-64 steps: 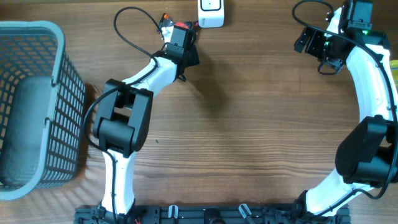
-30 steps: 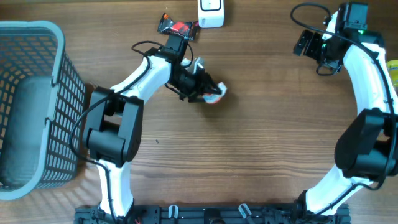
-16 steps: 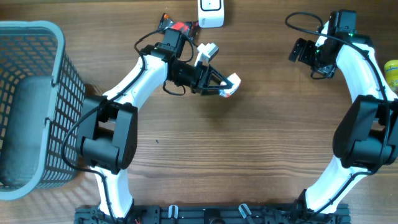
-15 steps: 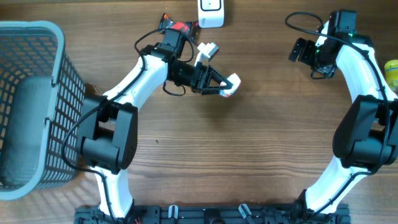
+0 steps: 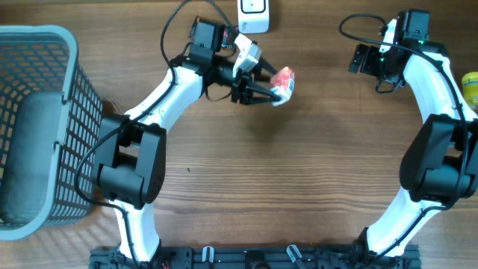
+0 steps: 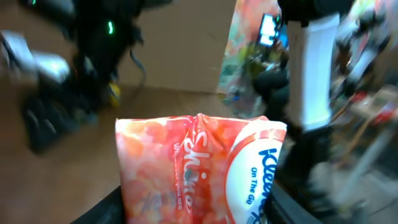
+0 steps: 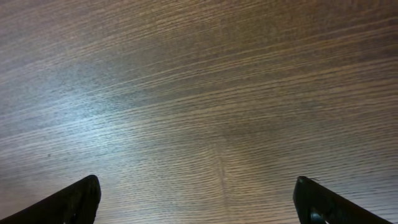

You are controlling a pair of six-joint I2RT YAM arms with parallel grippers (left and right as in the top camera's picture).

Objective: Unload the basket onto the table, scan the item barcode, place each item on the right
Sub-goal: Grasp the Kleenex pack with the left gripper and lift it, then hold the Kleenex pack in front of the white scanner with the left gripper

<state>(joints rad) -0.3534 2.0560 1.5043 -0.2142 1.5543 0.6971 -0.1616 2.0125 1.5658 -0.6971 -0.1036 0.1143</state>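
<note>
Two fingers of my left pincer (image 5: 270, 88) pinch a tissue pack (image 5: 283, 81) by its sides and hold it off the table (image 5: 299, 187), in the upper middle of the overhead frame. In my left wrist view the pack (image 6: 199, 168) fills the lower centre. Its orange printed face and blue lettering are turned to the lens, and a seam runs up the middle. I see no barcode on that face, so I judge it sits on a side hidden from me.

Just up and to the left of the pack, at the top edge of the overhead frame, is the white scanner (image 5: 254, 13). The pack is near it but not touching. My fingers reach toward the right of the frame, so the pack lies past the scanner rather than in front of it. I would need to bring the pack back up and left and turn it until the code faces the scanner. Which way the scanner's window looks, I cannot tell.

My left arm is far nearer the scanner. My own wrist and its cable crowd that corner.

My right pincer (image 5: 364, 60) hangs spread wide and empty over bare wood at the upper right, well apart. A yellow thing (image 5: 470, 86) sits at the right edge, and a grey basket (image 5: 71, 97) stands at far left. Neither is in the way.
</note>
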